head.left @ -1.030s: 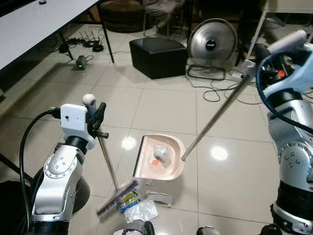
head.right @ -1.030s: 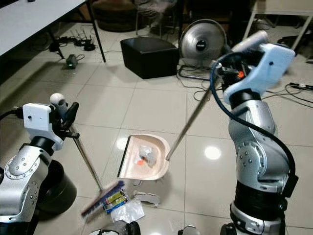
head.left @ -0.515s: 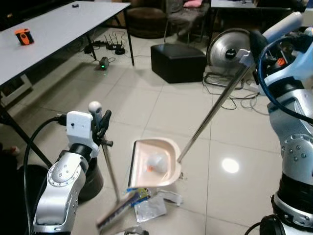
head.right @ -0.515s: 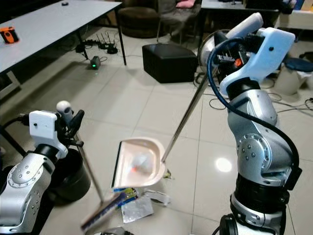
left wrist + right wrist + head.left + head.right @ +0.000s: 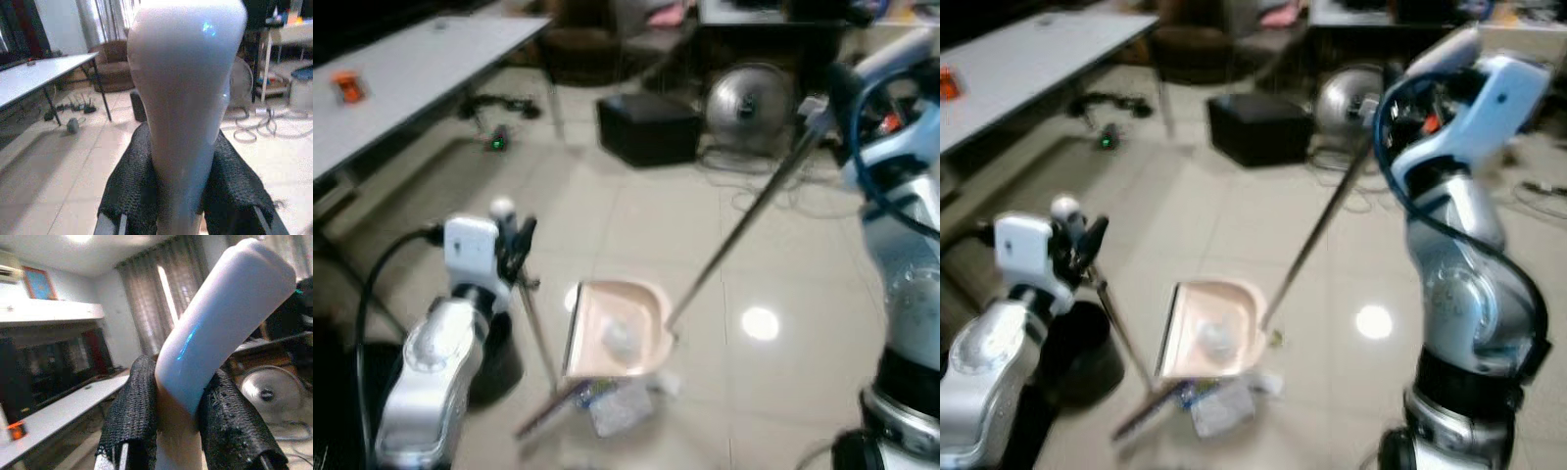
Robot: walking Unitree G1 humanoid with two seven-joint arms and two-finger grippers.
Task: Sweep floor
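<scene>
My left gripper (image 5: 517,250) is shut on the thin shaft of the broom (image 5: 538,338). The broom's pale rounded handle top (image 5: 188,98) stands between the black fingers (image 5: 129,186). The broom head (image 5: 553,411) rests on the floor at the near edge of the beige dustpan (image 5: 641,302). The pan holds a crumpled white scrap (image 5: 619,338). Loose wrappers (image 5: 622,406) lie on the tiles just in front of the pan. My right gripper (image 5: 822,103) is shut high up on the dustpan's long handle (image 5: 744,225), and its white grip (image 5: 220,328) shows between the fingers (image 5: 132,416).
A dark round bin (image 5: 499,352) stands on the floor by my left arm. Further off are a black ottoman (image 5: 646,127), a floor fan (image 5: 754,98) with cables (image 5: 773,191), and a grey table (image 5: 401,88) at the left with an orange object (image 5: 347,86).
The camera has shifted and the picture is now blurred. Both grippers keep their holds. The broom head and wrappers lie closer to the pan's open edge than a second ago.
</scene>
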